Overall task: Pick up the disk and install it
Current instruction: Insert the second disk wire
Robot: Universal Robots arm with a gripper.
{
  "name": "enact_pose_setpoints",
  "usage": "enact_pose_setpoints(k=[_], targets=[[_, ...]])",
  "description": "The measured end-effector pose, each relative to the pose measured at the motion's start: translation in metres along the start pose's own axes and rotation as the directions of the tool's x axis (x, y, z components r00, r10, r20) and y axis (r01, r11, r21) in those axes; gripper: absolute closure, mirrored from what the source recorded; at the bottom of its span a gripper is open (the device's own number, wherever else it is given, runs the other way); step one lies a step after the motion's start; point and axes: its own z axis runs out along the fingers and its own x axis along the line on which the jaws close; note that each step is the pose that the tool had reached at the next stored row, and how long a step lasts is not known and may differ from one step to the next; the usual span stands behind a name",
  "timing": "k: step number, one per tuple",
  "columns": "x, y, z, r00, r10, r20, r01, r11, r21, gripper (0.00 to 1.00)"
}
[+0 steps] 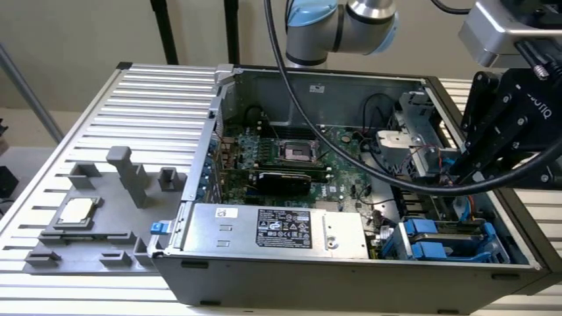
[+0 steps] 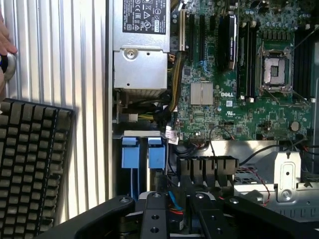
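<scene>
My gripper (image 1: 459,172) hangs over the right side of the open computer case (image 1: 351,280), above the metal drive cage (image 1: 420,131). Its black fingers (image 2: 154,214) stand close together, part open and holding nothing. In the wrist view only wires and the inside of the case show in the narrow gap of the gripper (image 2: 175,201). Below, at the case's front right corner, two blue-tabbed drive bays (image 1: 435,240) (image 2: 142,152) sit side by side.
A silver power supply with a black label (image 1: 281,227) fills the case's front. The green motherboard (image 1: 290,158) lies behind it. A small square chip (image 1: 75,210) rests on the grey fixture at the exterior view's left. A keyboard (image 2: 30,164) and a hand (image 2: 4,45) show beside the case.
</scene>
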Motion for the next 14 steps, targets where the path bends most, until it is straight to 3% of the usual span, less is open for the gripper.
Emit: enact_pose_setpoints(k=[5, 7, 9, 10, 14], targets=[[-0.01, -0.0024, 0.0052, 0.9999, 0.001, -0.0113, -0.001, 1.0, 0.0003, 0.73], [-0.013, -0.0041, 0.0078, 0.9999, 0.002, -0.0161, -0.002, 1.0, 0.0005, 0.62], [-0.016, -0.0062, 0.0105, 0.9998, 0.003, -0.0199, -0.003, 1.0, 0.0007, 0.62], [-0.017, -0.0074, 0.012, 0.9998, 0.003, -0.0213, -0.003, 1.0, 0.0008, 0.55], [-0.02, -0.0123, 0.0175, 0.9996, 0.01, -0.0257, -0.01, 0.9999, 0.0017, 0.55]])
